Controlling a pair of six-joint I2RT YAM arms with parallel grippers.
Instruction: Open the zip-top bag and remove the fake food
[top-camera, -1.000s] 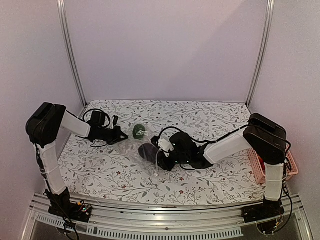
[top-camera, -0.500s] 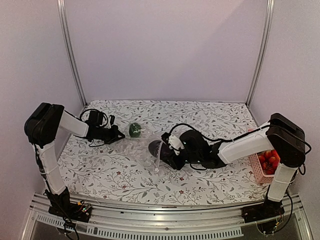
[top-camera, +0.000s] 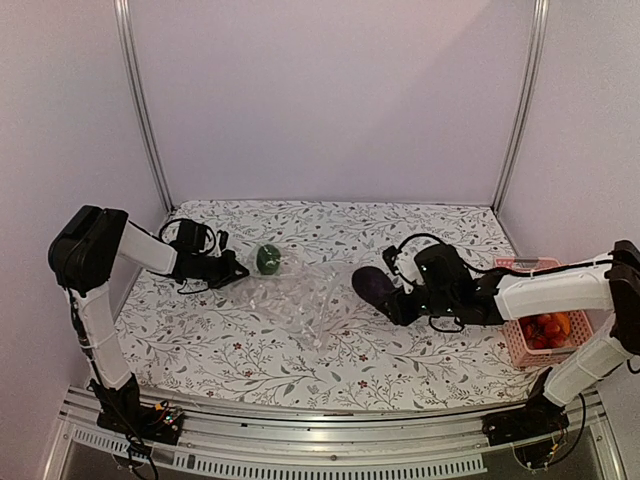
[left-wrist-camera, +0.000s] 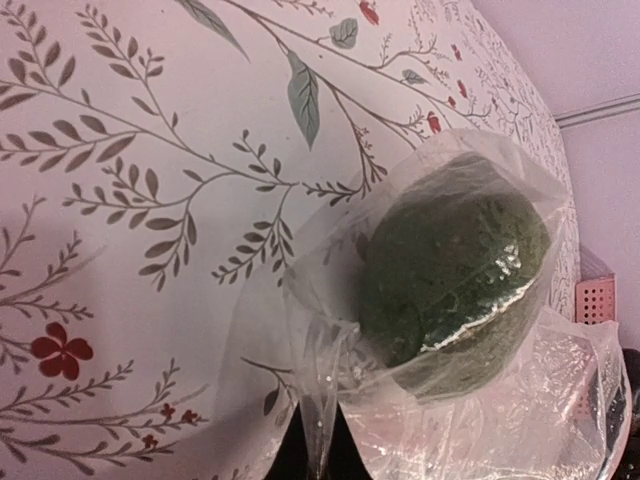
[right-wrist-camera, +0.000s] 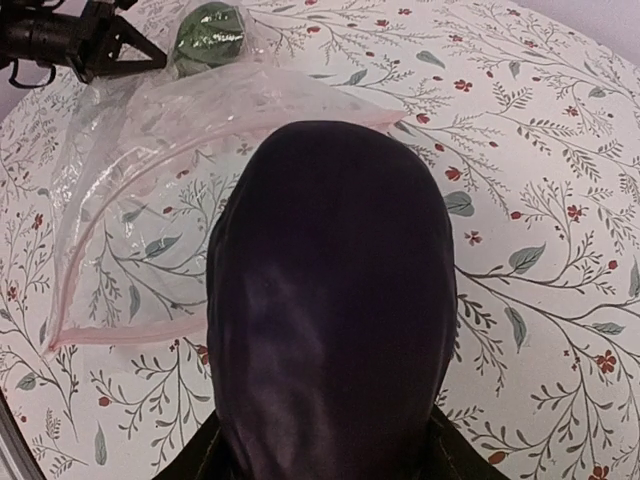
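Top external view: the zip-top bag (top-camera: 300, 300) lies flat and crumpled near the middle of the table (top-camera: 250, 350), on its flower-printed cloth, with its long side running from 10 o'clock to 4 o'clock. A dark green piece (top-camera: 267, 259) of fake food sits inside the bag at its 10 o'clock corner. The left gripper (top-camera: 238, 270) reaches in from 9 o'clock and meets that same corner. In the left wrist view the clear film gathers into a twisted strand that runs down between the dark fingers at the bottom edge, so the left gripper is clamped on the bag, with the green piece just beyond the pinch and wrapped in film. At 3 o'clock of the bag the right gripper (top-camera: 385, 296) is closed around a dark purple piece (top-camera: 372, 284), which is outside the bag and just beside its edge. Whether this piece touches the cloth cannot be told. In the right wrist view the purple piece fills the centre, a finger showing on each side at the bottom. Behind it the bag's mouth, edged with a pinkish zip strip, gapes open toward the camera. A pink basket (top-camera: 518, 348) stands at the table's 3 o'clock edge, holding red and orange pieces (top-camera: 548, 326).
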